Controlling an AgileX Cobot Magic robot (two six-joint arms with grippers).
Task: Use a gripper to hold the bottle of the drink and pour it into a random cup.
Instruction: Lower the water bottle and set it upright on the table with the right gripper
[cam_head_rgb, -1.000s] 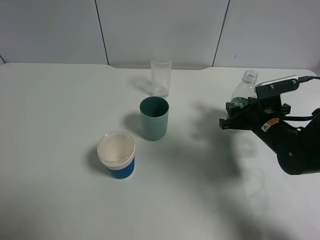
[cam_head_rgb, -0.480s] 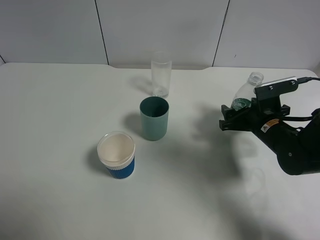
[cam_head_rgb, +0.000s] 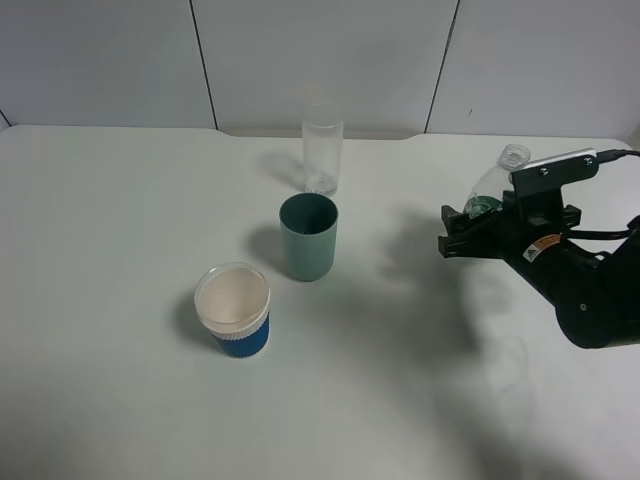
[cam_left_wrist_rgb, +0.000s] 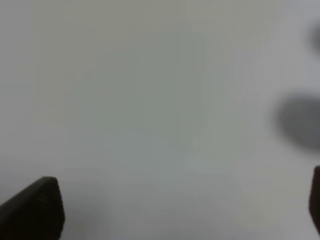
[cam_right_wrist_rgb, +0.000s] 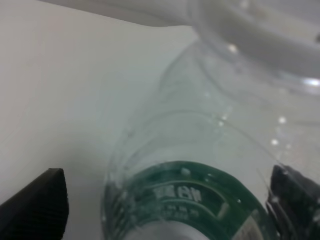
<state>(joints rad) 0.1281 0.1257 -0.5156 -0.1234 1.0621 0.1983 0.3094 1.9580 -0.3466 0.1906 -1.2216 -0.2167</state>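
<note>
The bottle of the drink (cam_head_rgb: 489, 189), clear with a dark green label and no cap, stands upright at the table's right side. My right gripper (cam_head_rgb: 457, 230) is open around its lower part. In the right wrist view the bottle (cam_right_wrist_rgb: 200, 165) fills the space between the spread fingertips; one fingertip (cam_right_wrist_rgb: 37, 200) stands apart from it, the other (cam_right_wrist_rgb: 295, 197) is right against it. The teal-green cup (cam_head_rgb: 308, 240) stands upright mid-table, well left of the bottle. My left gripper (cam_left_wrist_rgb: 172, 207) is open over bare table, out of the high view.
A tall clear glass (cam_head_rgb: 322, 150) stands behind the teal cup. A blue cup with a white rim (cam_head_rgb: 233, 310) stands in front of it to the left. The white table (cam_head_rgb: 120, 220) meets the wall panels at the back.
My right gripper's jaws have spread apart from the bottle. The bottle, slightly tilted a second ago, now stands upright. The arm has hardly moved.
</note>
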